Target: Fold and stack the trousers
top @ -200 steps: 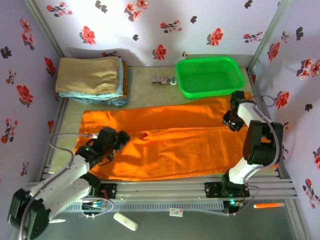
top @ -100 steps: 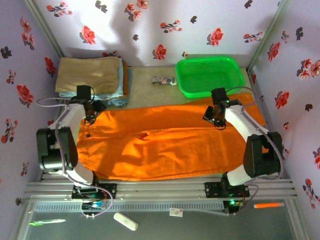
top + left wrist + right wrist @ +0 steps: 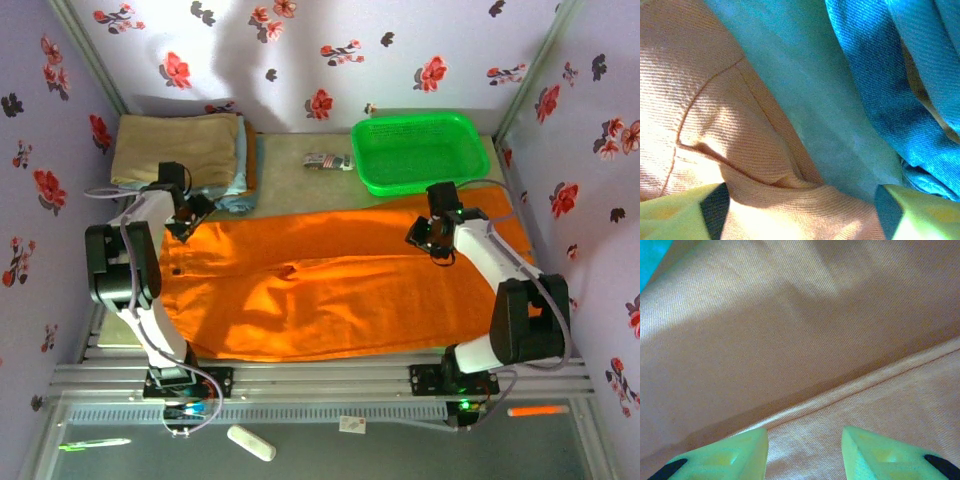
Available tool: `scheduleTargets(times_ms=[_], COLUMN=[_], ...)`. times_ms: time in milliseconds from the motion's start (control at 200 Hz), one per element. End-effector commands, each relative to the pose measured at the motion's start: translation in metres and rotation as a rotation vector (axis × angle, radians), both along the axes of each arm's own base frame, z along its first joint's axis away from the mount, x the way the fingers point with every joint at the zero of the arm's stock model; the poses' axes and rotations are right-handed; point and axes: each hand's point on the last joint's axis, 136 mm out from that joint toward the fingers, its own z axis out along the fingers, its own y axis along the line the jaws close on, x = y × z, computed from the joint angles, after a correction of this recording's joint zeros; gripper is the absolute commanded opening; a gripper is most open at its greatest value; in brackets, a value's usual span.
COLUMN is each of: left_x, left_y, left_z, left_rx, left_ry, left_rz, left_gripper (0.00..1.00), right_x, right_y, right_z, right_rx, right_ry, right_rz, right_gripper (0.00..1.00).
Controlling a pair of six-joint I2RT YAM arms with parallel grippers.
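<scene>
Now the left fingers and right fingers sit spread apart over the orange trousers.

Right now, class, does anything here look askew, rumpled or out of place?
The trousers lie spread slightly slanted, with a pucker near their middle. A small striped item lies loose between the folded stack and green basket.

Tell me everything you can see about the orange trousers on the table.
The trousers are bright orange, plain woven cloth with stitched seams. They lie spread flat on the table, waist to the left, both legs side by side running right, with a few wrinkles near the middle. The left gripper and the right gripper, both open, hang at the far left corner and over the right part near the line between the legs; contact cannot be judged.
</scene>
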Motion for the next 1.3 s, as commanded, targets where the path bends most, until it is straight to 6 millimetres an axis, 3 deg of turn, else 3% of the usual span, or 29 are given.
scheduleTargets(times_ms=[0, 185, 305, 500, 615, 685, 820, 960, 1015, 1080, 1155, 1250, 1295], left_x=[0.000, -0.004, -0.008, -0.028, -0.066, -0.097, -0.166, -0.227, -0.249, -0.268, -0.279, -0.283, -0.284], left_y=[-0.002, -0.012, -0.017, -0.042, -0.067, -0.081, -0.096, -0.110, -0.115, -0.117, -0.123, -0.131, -0.136], left_z=[-0.016, -0.021, -0.010, 0.031, 0.045, 0.043, 0.026, 0.014, 0.007, 0.003, 0.005, 0.025, 0.040], left_rx=[-0.034, -0.093, -0.111, -0.073, 0.024, 0.070, 0.160, 0.139, 0.133, 0.125, 0.118, 0.131, 0.144], left_ry=[0.061, 0.025, 0.004, -0.050, -0.076, -0.087, -0.090, -0.149, -0.165, -0.177, -0.209, -0.264, -0.305], left_rz=[-0.011, -0.031, -0.054, -0.156, -0.240, -0.276, -0.302, -0.302, -0.324, -0.354, -0.396, -0.460, -0.496], left_gripper=[0.62, 0.32, 0.00, 0.00, 0.00, 0.00, 0.00, 0.00, 0.11, 0.43, 0.56, 0.82, 0.86], right_x=[0.005, 0.007, 0.008, 0.009, 0.008, 0.008, 0.008, 0.008, 0.007, 0.006, 0.006, 0.005, 0.004], right_y=[0.008, 0.012, 0.012, 0.011, 0.012, 0.013, 0.017, 0.020, 0.022, 0.023, 0.024, 0.026, 0.027], right_z=[-0.007, -0.007, -0.004, 0.000, 0.001, 0.000, 0.003, 0.008, 0.010, 0.012, 0.014, 0.017, 0.017], right_rx=[0.048, 0.089, 0.100, 0.103, 0.112, 0.119, 0.136, 0.154, 0.159, 0.163, 0.169, 0.182, 0.185], right_ry=[0.004, -0.005, -0.017, -0.035, -0.043, -0.043, -0.050, -0.068, -0.074, -0.081, -0.087, -0.092, -0.091], right_rz=[0.025, 0.032, 0.029, 0.023, 0.023, 0.023, 0.027, 0.033, 0.038, 0.041, 0.042, 0.048, 0.050], right_gripper=[0.42, 0.42, 0.40, 0.40, 0.39, 0.39, 0.39, 0.40, 0.40, 0.42, 0.42, 0.42, 0.43])
